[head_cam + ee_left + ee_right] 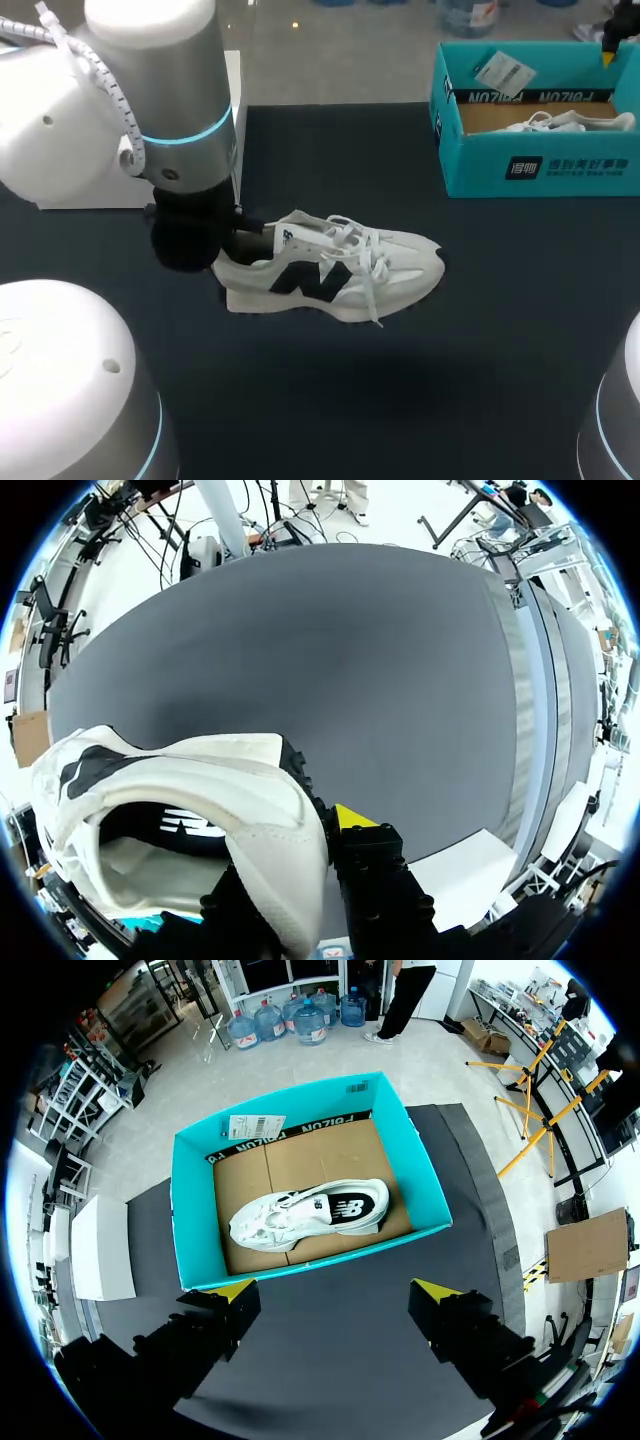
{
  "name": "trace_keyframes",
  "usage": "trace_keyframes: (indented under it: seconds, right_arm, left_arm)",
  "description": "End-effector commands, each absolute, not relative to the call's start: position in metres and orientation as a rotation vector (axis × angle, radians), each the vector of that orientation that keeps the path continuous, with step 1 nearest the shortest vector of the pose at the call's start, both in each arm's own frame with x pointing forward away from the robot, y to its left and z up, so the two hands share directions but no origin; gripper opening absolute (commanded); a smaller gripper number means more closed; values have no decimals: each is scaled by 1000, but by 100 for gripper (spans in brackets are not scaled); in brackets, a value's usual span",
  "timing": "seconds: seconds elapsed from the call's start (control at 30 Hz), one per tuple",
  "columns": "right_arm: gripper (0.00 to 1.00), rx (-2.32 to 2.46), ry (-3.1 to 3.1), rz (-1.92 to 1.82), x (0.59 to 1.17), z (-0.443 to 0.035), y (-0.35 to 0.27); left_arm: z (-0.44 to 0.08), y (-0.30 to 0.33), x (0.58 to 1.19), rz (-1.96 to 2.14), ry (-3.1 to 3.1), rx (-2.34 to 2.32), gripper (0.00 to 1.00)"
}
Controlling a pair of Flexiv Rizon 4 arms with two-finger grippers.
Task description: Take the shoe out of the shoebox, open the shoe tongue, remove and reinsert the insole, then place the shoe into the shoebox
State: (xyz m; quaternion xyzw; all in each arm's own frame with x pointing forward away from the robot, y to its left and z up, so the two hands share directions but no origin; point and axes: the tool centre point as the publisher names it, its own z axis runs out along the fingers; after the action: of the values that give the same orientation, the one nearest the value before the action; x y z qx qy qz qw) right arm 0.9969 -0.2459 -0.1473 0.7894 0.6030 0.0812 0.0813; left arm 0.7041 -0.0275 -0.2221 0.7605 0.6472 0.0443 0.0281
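Now the sneaker, likely light and bendy, is pinched at its heel rim by the left gripper; the right gripper is held open

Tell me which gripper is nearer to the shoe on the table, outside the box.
Left. The left gripper clamps the heel of the shoe; the right gripper hangs open over the shoebox, well apart from it.
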Motion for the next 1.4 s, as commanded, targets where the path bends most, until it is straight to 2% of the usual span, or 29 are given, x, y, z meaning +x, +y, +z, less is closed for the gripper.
trace_keyframes:
  seconds: [0.03, 0.6, 1.07, 1.1, 1.13, 1.17, 1.2, 1.23, 1.27, 1.4]
  right_arm:
    - [100, 2361, 1802, 243, 997, -148, -246]
    - [100, 2361, 1802, 243, 997, -148, -246]
    - [100, 2361, 1802, 243, 997, -148, -246]
    - [100, 2361, 1802, 243, 997, -148, -246]
    - [100, 2361, 1802, 243, 997, -148, -246]
    - [100, 2361, 1802, 243, 997, -148, -246]
    - [100, 2361, 1802, 243, 997, -148, -246]
    - [100, 2361, 1802, 243, 997, -148, -246]
    - [100, 2361, 1802, 243, 997, -148, -246]
    - [100, 2361, 1802, 243, 997, -148, -246]
  left_arm:
    - [-253, -33, 714, 129, 2013, 2358, 0]
    - [-364, -37, 722, 153, 2139, 2350, 0]
    - [-395, -46, 716, 175, 2082, 2341, 0]
    - [-395, -46, 716, 173, 2081, 2337, 17]
    - [-393, -46, 715, 174, 2078, 2335, 39]
    - [-391, -45, 714, 166, 2078, 2325, 49]
    - [-388, -45, 714, 162, 2074, 2322, 77]
    - [-385, -44, 713, 162, 2072, 2319, 95]
    - [-382, -44, 713, 156, 2070, 2314, 100]
    - [-368, -41, 711, 102, 2082, 2261, 100]
